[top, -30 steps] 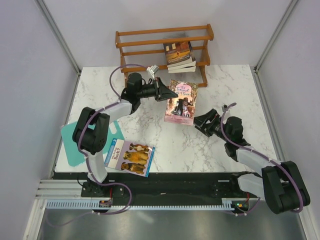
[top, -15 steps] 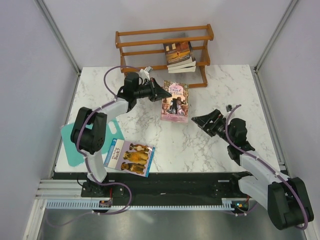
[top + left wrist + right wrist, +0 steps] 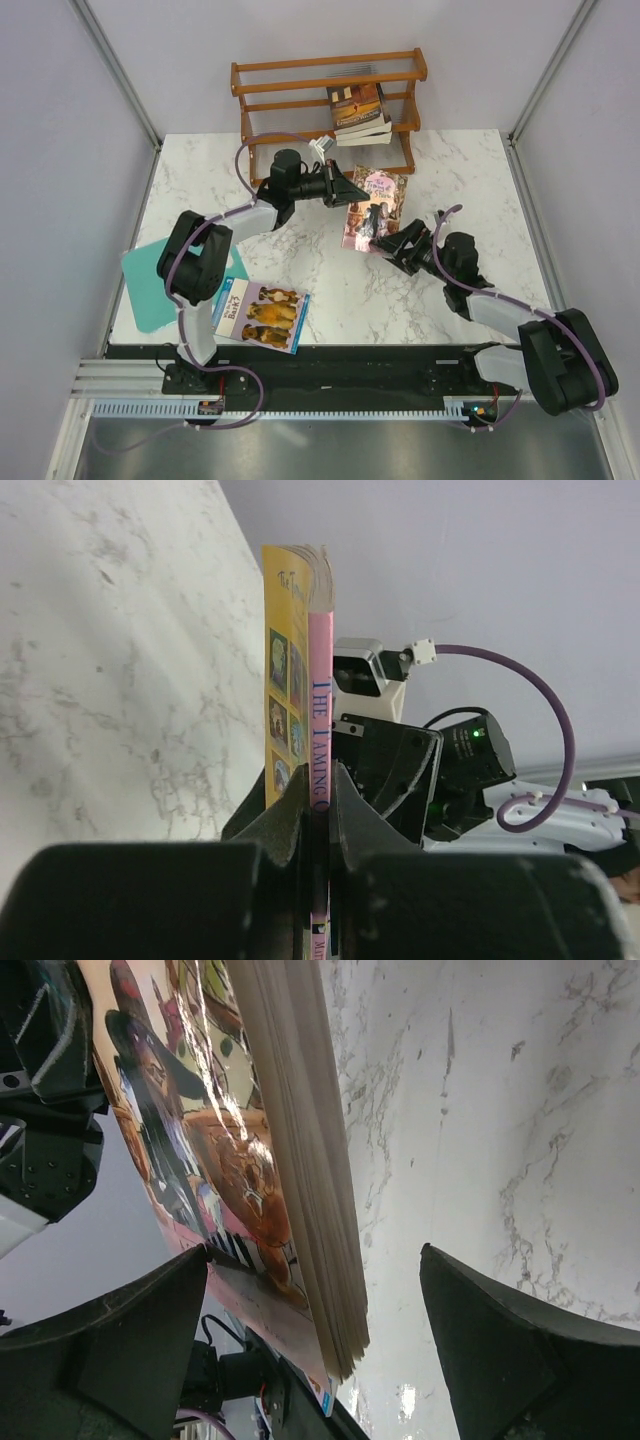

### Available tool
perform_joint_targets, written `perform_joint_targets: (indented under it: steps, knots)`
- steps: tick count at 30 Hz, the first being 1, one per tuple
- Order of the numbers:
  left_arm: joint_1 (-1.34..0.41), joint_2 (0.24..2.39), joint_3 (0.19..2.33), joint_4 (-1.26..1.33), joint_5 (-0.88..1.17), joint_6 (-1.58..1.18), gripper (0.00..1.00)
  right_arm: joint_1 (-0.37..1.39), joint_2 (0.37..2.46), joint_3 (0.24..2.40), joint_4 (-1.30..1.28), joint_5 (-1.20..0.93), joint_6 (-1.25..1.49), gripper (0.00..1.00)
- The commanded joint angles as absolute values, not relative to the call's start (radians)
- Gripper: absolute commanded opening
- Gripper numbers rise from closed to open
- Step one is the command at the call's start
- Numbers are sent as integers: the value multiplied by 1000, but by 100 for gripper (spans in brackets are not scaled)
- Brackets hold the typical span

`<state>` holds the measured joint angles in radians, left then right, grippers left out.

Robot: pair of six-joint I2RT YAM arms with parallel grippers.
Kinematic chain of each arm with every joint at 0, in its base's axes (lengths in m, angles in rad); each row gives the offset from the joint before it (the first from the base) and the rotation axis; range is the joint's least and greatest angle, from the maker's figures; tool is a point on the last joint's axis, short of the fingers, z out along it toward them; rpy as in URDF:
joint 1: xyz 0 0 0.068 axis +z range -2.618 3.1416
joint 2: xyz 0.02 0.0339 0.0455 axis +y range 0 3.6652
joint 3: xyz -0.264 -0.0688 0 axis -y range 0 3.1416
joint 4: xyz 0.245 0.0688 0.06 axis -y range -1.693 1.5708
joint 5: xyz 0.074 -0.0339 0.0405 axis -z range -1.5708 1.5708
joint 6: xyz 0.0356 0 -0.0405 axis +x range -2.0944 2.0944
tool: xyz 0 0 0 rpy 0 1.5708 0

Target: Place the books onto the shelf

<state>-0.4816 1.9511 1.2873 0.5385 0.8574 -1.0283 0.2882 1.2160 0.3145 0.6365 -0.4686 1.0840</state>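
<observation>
Pink book (image 3: 378,205): spine pinched in my left end effector (image 3: 348,190); right end effector (image 3: 388,242) wide astride its pages, likely for handover

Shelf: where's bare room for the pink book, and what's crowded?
The shelf rails left of the stacked books are bare. The table is free along its right edge. Crowded: the centre, where the left gripper clamps the pink book and the open right gripper brackets it.

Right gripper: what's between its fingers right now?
The pink book, page edges facing the camera, stands between the fingers of the open right gripper in the right wrist view. The left gripper is shut on its spine.
</observation>
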Motion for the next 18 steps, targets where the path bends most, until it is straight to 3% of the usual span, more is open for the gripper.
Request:
perform_joint_targets:
  steps: [1, 3, 4, 5, 8, 11, 15, 18]
  knots:
    - [-476, 1976, 1286, 768, 911, -1176, 2, 291, 1178, 370, 666, -442, 1063, 93]
    - [-476, 1982, 1278, 781, 907, -1186, 2, 291, 1170, 370, 664, -443, 1071, 80]
    - [-476, 1985, 1276, 779, 904, -1186, 2, 291, 1167, 368, 664, -448, 1075, 70]
    - [-472, 1985, 1278, 779, 899, -1184, 2, 291, 1166, 367, 672, -452, 1084, 51]
    - [-463, 1980, 1275, 764, 879, -1171, 2, 291, 1160, 362, 687, -460, 1109, 24]
    - [-457, 1977, 1290, 715, 867, -1135, 2, 291, 1131, 360, 661, -445, 1114, 11]
    - [-439, 1968, 1292, 660, 850, -1094, 2, 291, 1109, 379, 612, -439, 1092, 2]
    - [-407, 1933, 1258, 571, 825, -1022, 33, 291, 1147, 446, 554, -463, 1036, 0]
